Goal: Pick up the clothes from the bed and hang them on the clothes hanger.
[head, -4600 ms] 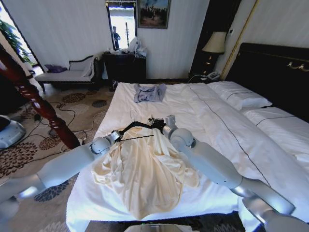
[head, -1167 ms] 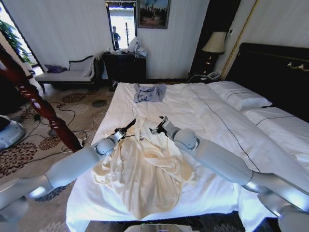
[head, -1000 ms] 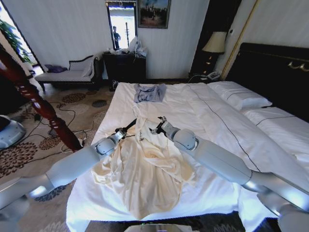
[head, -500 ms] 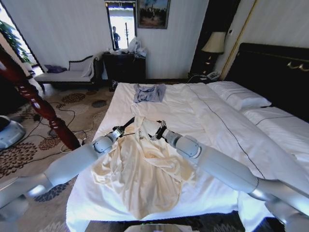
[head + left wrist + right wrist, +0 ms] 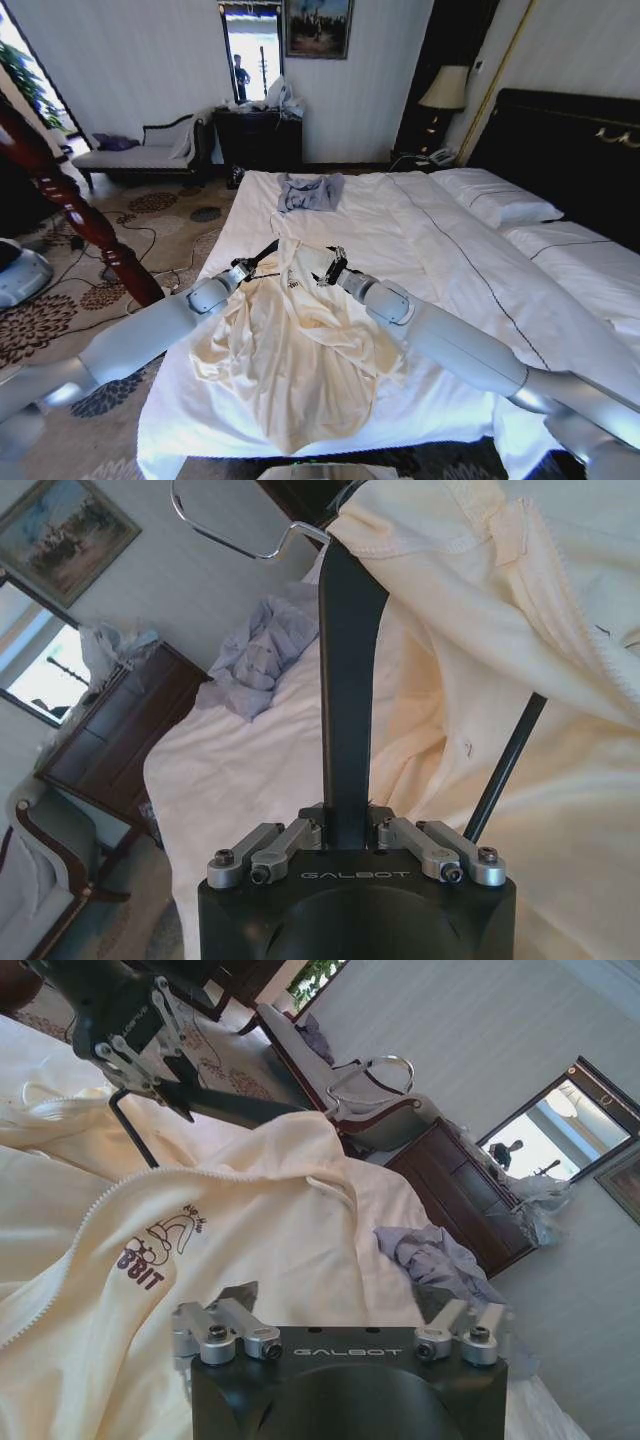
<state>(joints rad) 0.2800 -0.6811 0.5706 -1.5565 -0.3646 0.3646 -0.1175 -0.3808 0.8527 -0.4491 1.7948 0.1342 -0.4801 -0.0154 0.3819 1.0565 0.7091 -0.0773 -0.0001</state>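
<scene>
Nearby, grey-blue garment [image 5: 309, 192] (bed's [image 5: 470, 262] far end)

I see the clothes [image 5: 290, 340] as pale cream-yellow, with a small dark maroon printed logo [image 5: 160, 1245] near the zipper edge. The clothes hanger [image 5: 350, 680] is black with a silver wire hook [image 5: 235, 535]. The bed [image 5: 450, 270] is white with a thin dark seam line. A grey-blue garment [image 5: 310, 192] lies on it. My left hand [image 5: 355, 832] is black with silver fingers, and my right hand [image 5: 345, 1340] matches.
</scene>
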